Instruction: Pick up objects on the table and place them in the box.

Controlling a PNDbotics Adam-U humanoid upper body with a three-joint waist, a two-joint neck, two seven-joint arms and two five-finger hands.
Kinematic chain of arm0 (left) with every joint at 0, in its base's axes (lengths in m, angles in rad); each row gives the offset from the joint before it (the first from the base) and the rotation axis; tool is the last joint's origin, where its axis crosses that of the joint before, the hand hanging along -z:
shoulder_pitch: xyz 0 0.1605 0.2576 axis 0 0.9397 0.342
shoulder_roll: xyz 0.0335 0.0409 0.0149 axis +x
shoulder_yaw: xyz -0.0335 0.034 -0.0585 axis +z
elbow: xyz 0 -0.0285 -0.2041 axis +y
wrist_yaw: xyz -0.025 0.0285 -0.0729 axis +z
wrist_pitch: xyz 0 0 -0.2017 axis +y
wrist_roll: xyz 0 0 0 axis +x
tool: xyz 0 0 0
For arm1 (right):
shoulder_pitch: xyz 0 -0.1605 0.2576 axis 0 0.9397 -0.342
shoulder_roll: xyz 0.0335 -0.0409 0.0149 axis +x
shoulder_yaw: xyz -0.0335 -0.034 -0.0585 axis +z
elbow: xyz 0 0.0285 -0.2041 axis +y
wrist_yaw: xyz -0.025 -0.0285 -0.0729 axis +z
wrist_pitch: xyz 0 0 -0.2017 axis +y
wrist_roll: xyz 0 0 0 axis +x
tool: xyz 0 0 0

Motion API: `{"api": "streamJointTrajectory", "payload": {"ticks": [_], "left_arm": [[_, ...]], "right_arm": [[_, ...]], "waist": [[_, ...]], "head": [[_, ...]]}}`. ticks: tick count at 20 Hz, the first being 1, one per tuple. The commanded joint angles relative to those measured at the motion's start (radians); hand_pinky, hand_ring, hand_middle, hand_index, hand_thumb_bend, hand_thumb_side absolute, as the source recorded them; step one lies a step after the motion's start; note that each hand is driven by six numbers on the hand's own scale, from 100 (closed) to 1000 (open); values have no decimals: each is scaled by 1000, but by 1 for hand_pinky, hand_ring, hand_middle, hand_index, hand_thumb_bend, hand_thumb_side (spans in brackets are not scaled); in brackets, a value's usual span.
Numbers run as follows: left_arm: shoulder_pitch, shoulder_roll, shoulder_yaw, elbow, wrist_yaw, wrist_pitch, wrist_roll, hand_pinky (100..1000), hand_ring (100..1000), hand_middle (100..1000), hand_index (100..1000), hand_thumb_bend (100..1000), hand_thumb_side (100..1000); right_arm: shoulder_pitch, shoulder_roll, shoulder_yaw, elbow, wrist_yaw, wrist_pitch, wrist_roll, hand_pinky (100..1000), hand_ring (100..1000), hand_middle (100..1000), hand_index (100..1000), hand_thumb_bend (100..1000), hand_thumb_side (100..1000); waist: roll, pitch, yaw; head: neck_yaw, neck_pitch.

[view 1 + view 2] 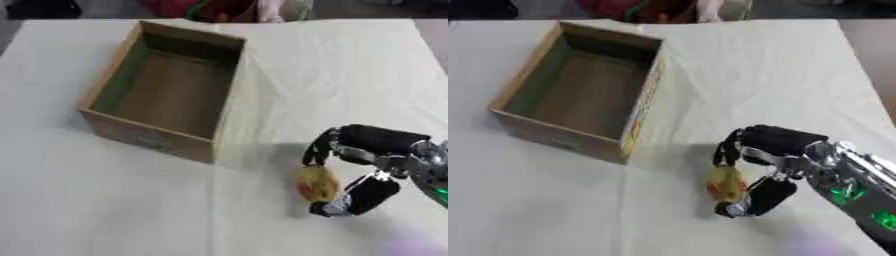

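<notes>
A small yellow and orange object (316,183) lies on the white table to the right of the box's near corner. My right hand (367,150) comes in from the right edge, its fingers curled above the object and its thumb below, so the object sits between them. The cardboard box (147,134) stands open at the upper left, and nothing shows inside it. My left hand is in no view.
The white cloth-covered table (332,65) spreads all around the box. Red and pink things show past the far edge at the top. A faint purple blur (409,246) sits at the lower right corner.
</notes>
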Motion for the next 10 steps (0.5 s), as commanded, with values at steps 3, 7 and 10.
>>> {"api": "streamJointTrajectory", "payload": {"ticks": [3, 7, 10], "left_arm": [[-8, 7, -3, -19, 1, -1, -3, 369, 420, 488, 648, 100, 834], [-8, 7, -3, -19, 1, -1, -3, 369, 420, 488, 648, 100, 834], [-8, 7, -3, -19, 0, -1, -3, 369, 421, 488, 648, 100, 834]], "right_arm": [[2, -24, -1, -15, 19, -6, 17, 675, 715, 530, 726, 427, 426], [-2, -28, -1, -15, 8, -14, 18, 662, 698, 505, 709, 267, 381], [-11, -31, -2, -15, -12, -23, 15, 648, 677, 491, 698, 100, 308]], "waist": [[1, -16, 1], [0, -17, 1], [-1, -17, 1]], "head": [[3, -12], [4, -13], [5, -13]]}}
